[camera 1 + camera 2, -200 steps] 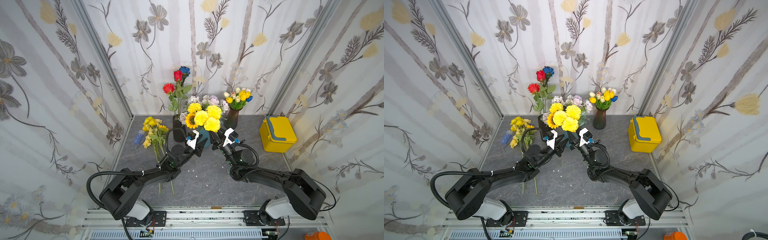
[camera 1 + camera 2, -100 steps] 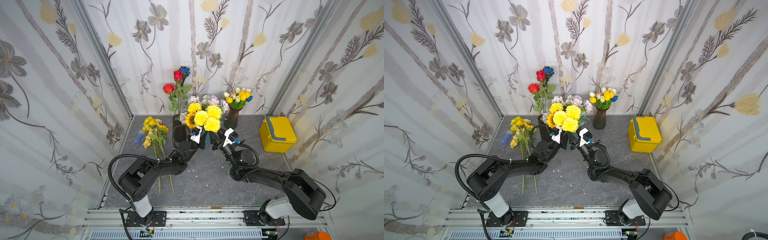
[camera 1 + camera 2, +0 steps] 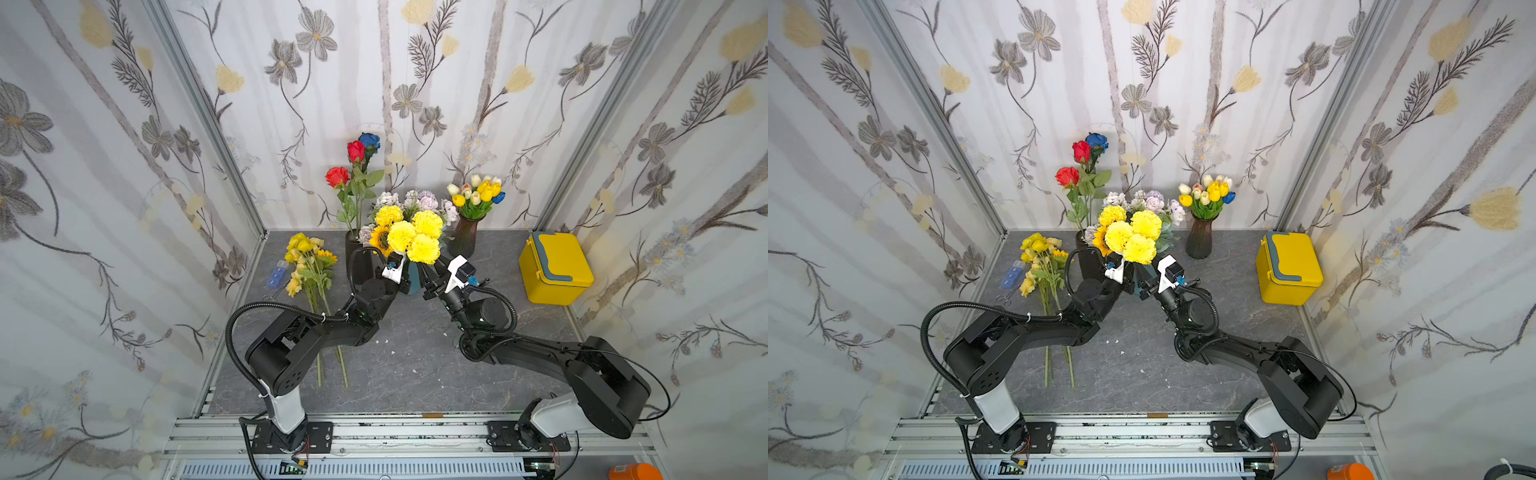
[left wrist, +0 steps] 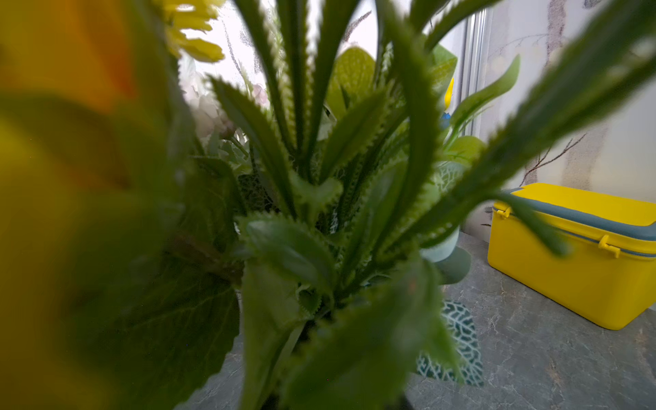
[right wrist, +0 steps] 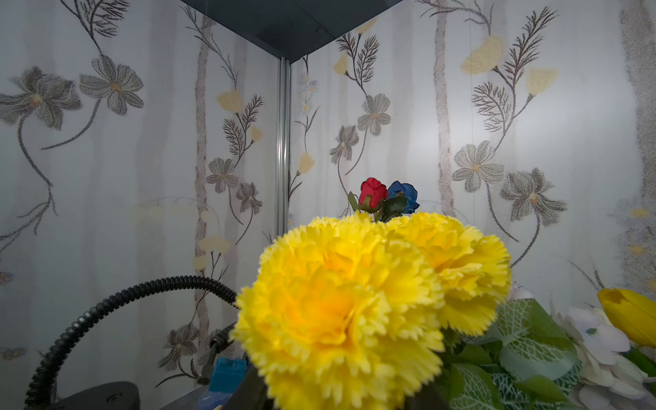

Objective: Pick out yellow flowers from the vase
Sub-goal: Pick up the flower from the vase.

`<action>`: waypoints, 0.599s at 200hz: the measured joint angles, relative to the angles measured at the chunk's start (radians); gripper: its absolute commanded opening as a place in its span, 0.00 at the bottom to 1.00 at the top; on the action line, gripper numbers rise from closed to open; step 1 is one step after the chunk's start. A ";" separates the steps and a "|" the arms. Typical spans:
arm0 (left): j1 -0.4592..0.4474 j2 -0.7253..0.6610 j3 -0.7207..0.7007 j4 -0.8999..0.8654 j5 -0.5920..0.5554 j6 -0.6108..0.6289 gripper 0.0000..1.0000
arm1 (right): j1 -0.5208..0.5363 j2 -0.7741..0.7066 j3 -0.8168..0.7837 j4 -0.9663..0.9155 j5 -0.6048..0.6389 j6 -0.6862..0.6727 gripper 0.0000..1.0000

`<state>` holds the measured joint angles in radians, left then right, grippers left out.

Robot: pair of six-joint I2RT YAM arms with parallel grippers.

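- The yellow flowers (image 3: 401, 237) left to pull are in the middle vase (image 3: 412, 281), mid-table toward the far wall. It's a clump of carnations (image 3: 424, 249) with a sunflower (image 3: 380, 239) on its left edge. A picked bunch (image 3: 307, 266) lies flat on the table (image 3: 415, 365), off to the left.
- Both arms poke in under the blooms. The left arm (image 3: 374, 293) comes from the near left and the right arm (image 3: 461, 291) from the near right, meeting about at the vase neck.
- Fingers: can't see either pair fully. The blooms cover the tips in both top views and the wrist views show dark bits of fingers at most. So I can't tell if they're spread or pinching a stem, on either side.
- The bit that matters is the stems (image 4: 296, 106). They run roughly upright, fanning out of the vase. In the left wrist view they're dead ahead and very close, with the sunflower a yellow blur right against the lens.
- The right wrist view only looks up past the carnations at the wall.
- My guess: left is nearer the stems and makes the grab. It reaches in sideways across a stem, so the pull should go up along it. Pull toward the arm and the vase could tip.
- The right arm beside the vase looks placed to steady it, but that's a guess.
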<state>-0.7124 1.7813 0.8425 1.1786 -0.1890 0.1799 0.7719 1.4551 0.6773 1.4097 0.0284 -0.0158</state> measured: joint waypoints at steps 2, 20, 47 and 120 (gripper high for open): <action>0.000 0.000 0.000 0.000 -0.001 0.000 0.23 | 0.000 0.000 0.000 0.000 0.000 0.000 0.39; 0.001 0.005 0.007 0.000 -0.006 0.004 0.23 | 0.000 0.000 0.002 -0.001 0.000 0.000 0.39; 0.004 0.009 0.026 0.004 -0.020 0.008 0.24 | 0.000 0.002 0.003 -0.002 0.000 0.007 0.39; 0.009 0.035 0.059 -0.001 -0.019 0.024 0.14 | 0.000 0.006 0.003 -0.005 0.000 0.008 0.40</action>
<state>-0.7033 1.8160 0.9012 1.1774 -0.2085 0.2039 0.7719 1.4609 0.6804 1.4052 0.0284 -0.0082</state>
